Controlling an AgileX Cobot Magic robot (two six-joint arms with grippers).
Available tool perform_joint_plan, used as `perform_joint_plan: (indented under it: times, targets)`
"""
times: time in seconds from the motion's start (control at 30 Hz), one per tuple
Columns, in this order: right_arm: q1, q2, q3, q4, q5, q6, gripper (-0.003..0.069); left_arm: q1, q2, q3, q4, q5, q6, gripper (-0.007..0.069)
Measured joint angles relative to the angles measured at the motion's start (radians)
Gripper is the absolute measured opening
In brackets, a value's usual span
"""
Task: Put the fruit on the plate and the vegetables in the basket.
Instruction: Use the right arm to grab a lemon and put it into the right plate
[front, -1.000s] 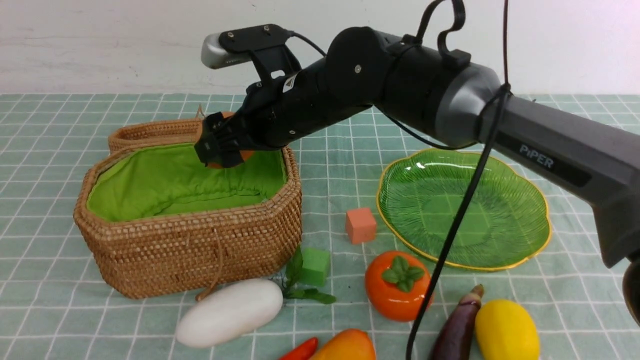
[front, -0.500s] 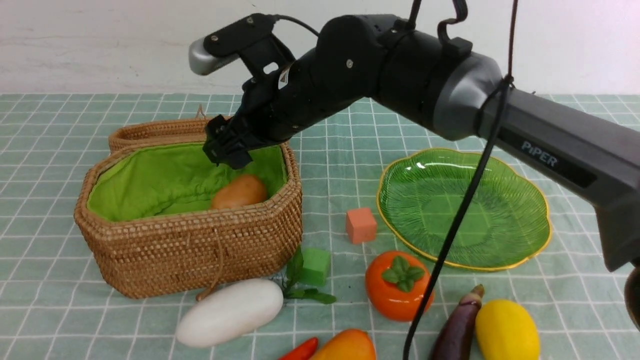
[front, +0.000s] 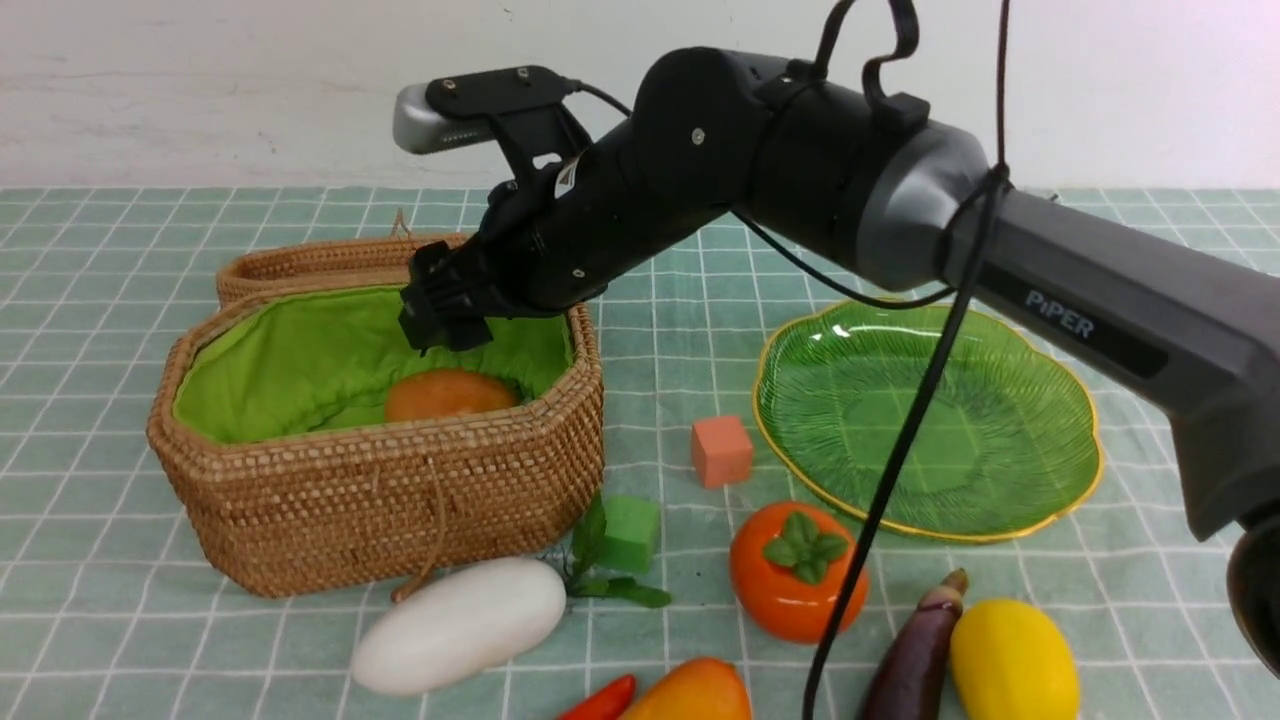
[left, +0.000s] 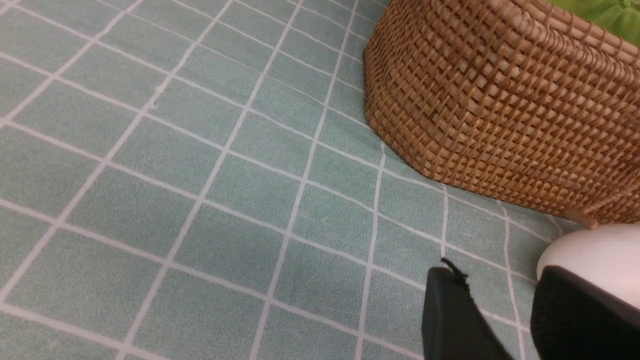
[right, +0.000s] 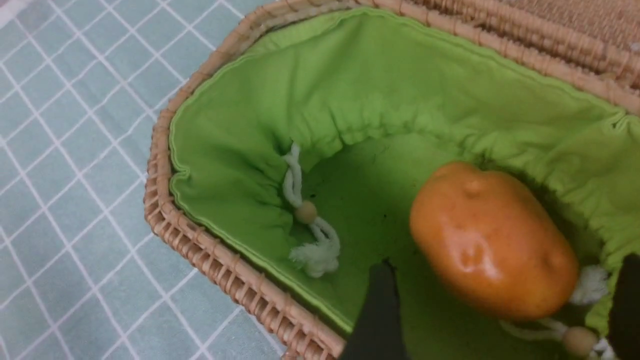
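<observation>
Near the tablecloth's front edge, the left gripper, jaws narrowly parted and empty, is held beside the white radish. The potato lies in the basket under the right gripper's wide, empty jaws. The radish is judged light, rigid and slick, and is best gripped across its middle.

potato in basket, left of plate
</observation>
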Motion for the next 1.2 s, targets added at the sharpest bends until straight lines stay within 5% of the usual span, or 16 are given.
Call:
perform_joint_plan:
  times: [0.2,0.33,0.57,0.77,0.93,1.1,1.2]
  targets:
    - [-0.009,-0.015,-0.009,-0.045,0.124,-0.002,0.0408,0.000,0.000,0.000,0.000,0.000,0.000,0.0239]
    - [-0.042,-0.089,-0.021,-0.197,0.317,-0.022,0.0297,0.000,0.000,0.000,0.000,0.000,0.000,0.0239]
    - [-0.200,-0.282,0.059,-0.252,0.497,0.071,0.0169,0.001,0.000,0.000,0.000,0.000,0.000,0.0239]
    - [-0.271,-0.457,0.318,-0.207,0.504,0.141,0.0174,0.001,0.000,0.000,0.000,0.000,0.000,0.0239]
    - [-0.283,-0.599,0.558,-0.284,0.503,0.234,0.0217,0.001,0.000,0.000,0.001,0.000,0.000,0.0239]
    - [-0.289,-0.743,0.878,-0.359,0.476,0.369,0.0347,0.001,0.000,0.000,0.001,0.000,0.000,0.0239]
    - [-0.289,-0.775,1.041,-0.358,0.345,0.404,0.0490,0.001,0.000,0.000,0.001,0.000,0.000,0.0239]
